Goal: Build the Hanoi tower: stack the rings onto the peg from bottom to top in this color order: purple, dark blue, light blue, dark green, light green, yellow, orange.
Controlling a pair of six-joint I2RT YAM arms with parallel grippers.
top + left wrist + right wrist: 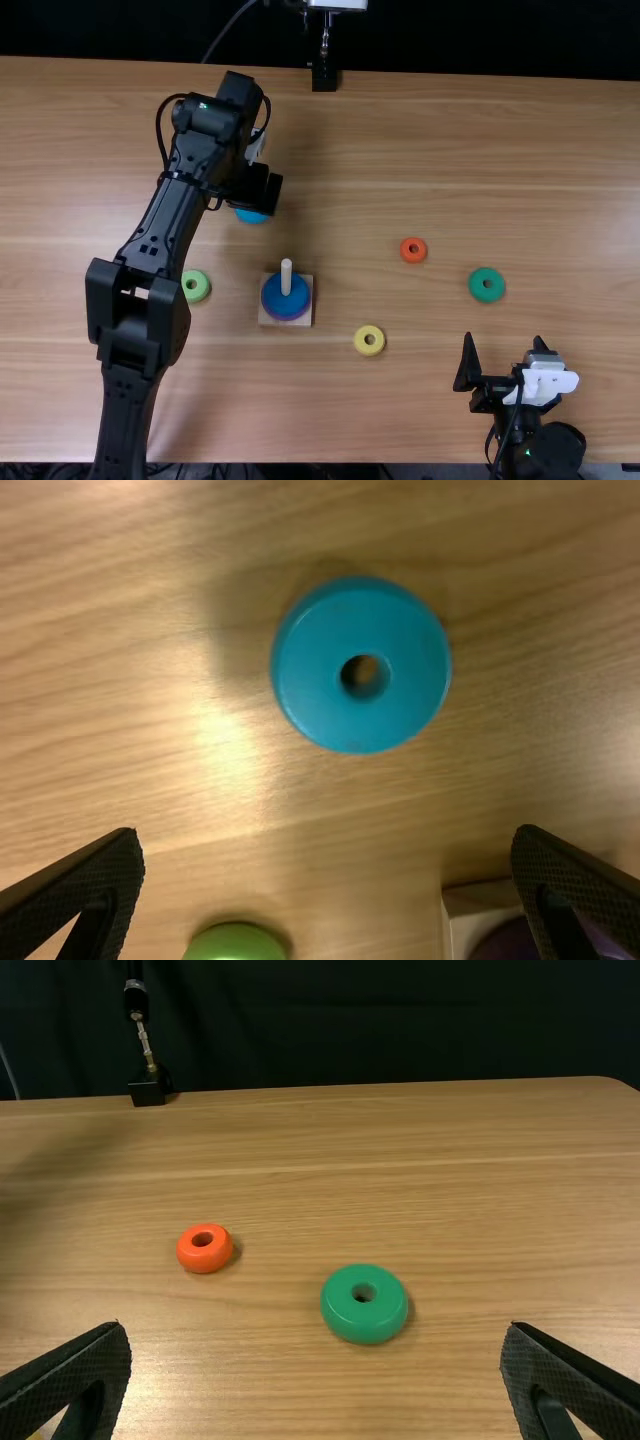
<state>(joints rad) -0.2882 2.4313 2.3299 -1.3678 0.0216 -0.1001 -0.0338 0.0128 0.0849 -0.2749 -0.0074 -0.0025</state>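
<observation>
- Light green ring (201,291): left of left gripper's (262,190) wide-parted, empty fingers.
- Light blue ring (252,217): below them.
- Peg (286,274), dark blue ring (275,298) over purple ring (288,319); yellow ring (361,346); orange ring (405,252): between grippers.
- Dark green ring (478,291): beyond right gripper's (504,338) spread, empty fingers.

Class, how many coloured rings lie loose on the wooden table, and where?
5: light blue ring near the left gripper; light green ring left of the square wooden base; yellow ring, orange ring, dark green ring right of it.
</observation>
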